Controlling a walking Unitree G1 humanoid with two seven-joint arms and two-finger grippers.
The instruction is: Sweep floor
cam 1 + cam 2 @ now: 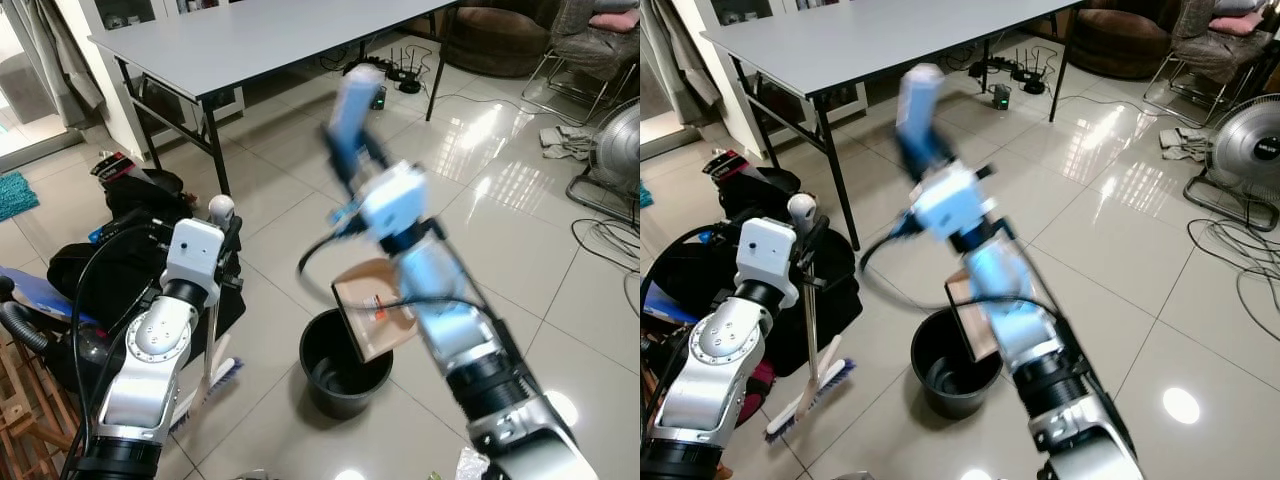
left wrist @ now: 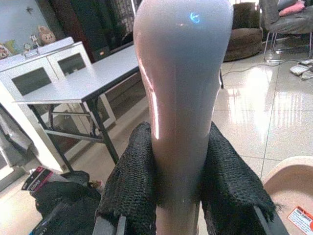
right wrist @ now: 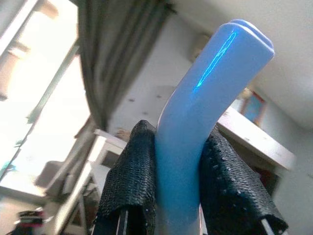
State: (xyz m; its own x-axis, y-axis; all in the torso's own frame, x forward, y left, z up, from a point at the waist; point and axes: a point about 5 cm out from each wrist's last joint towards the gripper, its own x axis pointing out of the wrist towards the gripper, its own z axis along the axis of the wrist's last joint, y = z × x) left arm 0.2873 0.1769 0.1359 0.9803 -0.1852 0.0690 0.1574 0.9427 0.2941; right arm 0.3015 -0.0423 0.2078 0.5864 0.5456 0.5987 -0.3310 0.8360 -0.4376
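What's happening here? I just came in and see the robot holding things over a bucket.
The robot is sweeping up. Its left end effector is shut on the broom handle, holding the broom upright with its bristles on the tiled floor. Its right end effector is shut on the blue-lit white handle of a dustpan, and the tan pan is tilted over the black bucket. The right arm is blurred.

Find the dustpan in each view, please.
Left eye view: dustpan, centre, tilted at the bucket's rim.
Right eye view: centre, same bucket.
Left wrist view: its pan, beside the broom handle.
Right wrist view: its blue-lit white handle, in the right gripper.
Shared landmark: grey table.
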